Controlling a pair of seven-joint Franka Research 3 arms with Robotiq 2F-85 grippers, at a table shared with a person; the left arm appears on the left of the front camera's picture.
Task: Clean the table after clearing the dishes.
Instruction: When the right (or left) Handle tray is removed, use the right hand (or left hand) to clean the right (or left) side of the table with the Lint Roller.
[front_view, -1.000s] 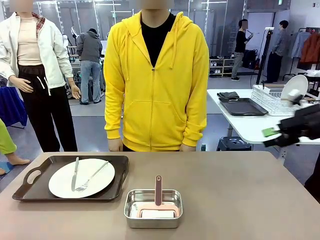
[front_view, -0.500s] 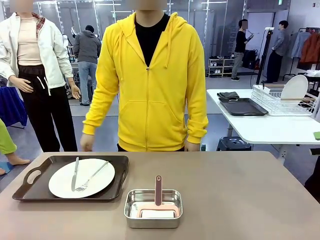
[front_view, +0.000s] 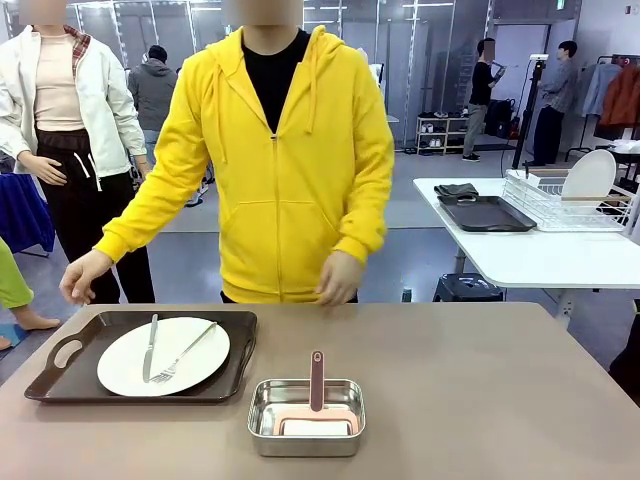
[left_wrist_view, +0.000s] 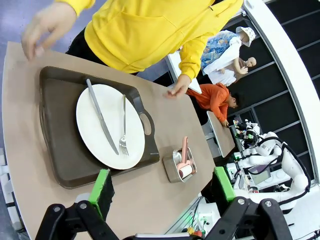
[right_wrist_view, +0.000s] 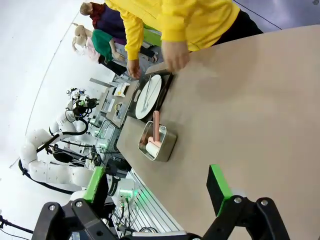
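The left gripper (left_wrist_view: 162, 190) hangs with its jaws spread wide and empty above the left part of the table (front_view: 480, 390). There a dark tray (front_view: 60, 385) close to the left edge bears one white plate (front_view: 120, 370) with knife (front_view: 150, 347) and fork (front_view: 185, 352). The right gripper (right_wrist_view: 156, 192), likewise spread and empty, hangs over the bare right half, open from the small steel pan (front_view: 262, 430) out to the rim, while at the far edge a person's hand (front_view: 82, 277) hovers by the tray's corner and the other hand (front_view: 338, 277) near mid-table.
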